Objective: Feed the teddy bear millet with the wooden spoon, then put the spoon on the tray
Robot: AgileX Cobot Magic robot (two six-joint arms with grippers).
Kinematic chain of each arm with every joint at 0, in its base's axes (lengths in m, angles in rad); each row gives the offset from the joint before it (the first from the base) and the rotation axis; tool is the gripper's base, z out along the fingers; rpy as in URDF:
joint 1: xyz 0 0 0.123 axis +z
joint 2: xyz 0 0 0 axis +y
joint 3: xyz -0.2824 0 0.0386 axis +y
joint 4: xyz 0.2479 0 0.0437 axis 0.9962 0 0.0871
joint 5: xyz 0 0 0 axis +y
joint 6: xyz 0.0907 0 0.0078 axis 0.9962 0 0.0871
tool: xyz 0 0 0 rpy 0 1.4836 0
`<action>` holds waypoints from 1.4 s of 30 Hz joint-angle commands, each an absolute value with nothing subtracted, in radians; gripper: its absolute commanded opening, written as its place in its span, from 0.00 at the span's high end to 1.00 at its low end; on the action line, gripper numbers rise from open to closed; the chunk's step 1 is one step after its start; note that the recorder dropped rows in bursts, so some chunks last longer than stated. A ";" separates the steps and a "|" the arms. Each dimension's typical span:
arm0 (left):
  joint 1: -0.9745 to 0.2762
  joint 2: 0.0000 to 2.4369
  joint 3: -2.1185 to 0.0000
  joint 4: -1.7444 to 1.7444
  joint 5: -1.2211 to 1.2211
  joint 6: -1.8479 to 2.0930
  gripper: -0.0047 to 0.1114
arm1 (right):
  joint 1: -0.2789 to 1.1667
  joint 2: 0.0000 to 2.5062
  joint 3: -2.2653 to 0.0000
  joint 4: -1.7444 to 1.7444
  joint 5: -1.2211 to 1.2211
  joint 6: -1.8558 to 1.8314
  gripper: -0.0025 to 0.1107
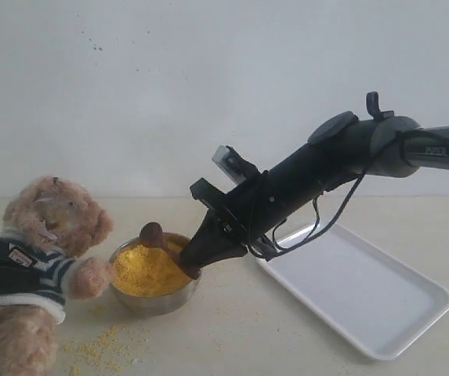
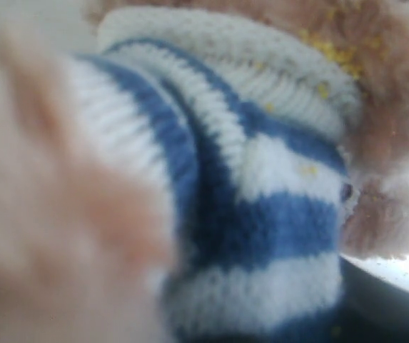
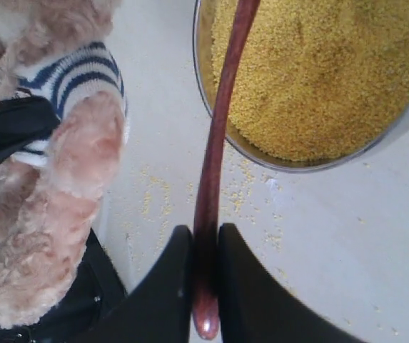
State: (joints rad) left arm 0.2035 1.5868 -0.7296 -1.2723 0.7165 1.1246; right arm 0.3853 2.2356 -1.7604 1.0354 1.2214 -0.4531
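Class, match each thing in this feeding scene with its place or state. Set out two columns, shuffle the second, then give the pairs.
1 teddy bear
2 wooden spoon
3 millet
4 tray

A heaped in the steel bowl
B white, right of the bowl
C clamped in the right gripper
D sitting left of the bowl

Pairs: 1-D, 2-C, 3-A, 4-B

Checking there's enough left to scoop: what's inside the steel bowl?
Millet fills the steel bowl, the wooden spoon reaching over it. The grain hides the bowl's bottom.

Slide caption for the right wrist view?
Black fingers pinch the dark reddish-brown wooden spoon over the round steel bowl of yellow millet, fluffy teddy bear alongside.
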 commanded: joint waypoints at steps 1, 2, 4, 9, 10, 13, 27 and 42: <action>0.247 1.583 -0.730 -1.274 0.817 1.085 0.93 | 0.379 2.189 -1.757 1.050 1.221 -0.467 0.98; 0.260 1.583 -0.730 -1.274 0.832 1.082 0.93 | 0.377 2.182 -1.757 1.050 1.221 -0.465 0.98; 0.281 1.583 -0.728 -1.274 0.851 1.063 0.93 | 0.369 2.161 -1.757 1.058 1.221 -0.465 0.98; 0.306 1.583 -0.683 -1.289 0.903 1.074 0.93 | 0.350 2.114 -1.757 1.025 1.221 -0.460 0.98; 0.306 1.583 -0.679 -1.289 0.896 1.074 0.93 | 0.350 2.105 -1.757 0.990 1.221 -0.451 0.98; 0.306 1.583 -0.671 -1.289 0.841 1.092 0.93 | 0.374 2.096 -1.757 0.837 1.221 -0.393 0.98; 0.306 1.583 -0.671 -1.450 0.804 1.198 0.93 | 0.482 2.200 -1.757 0.786 1.212 -0.329 0.98; 0.306 1.583 -0.671 -1.451 0.827 1.206 0.93 | 0.497 2.245 -1.757 0.957 1.178 -0.374 0.98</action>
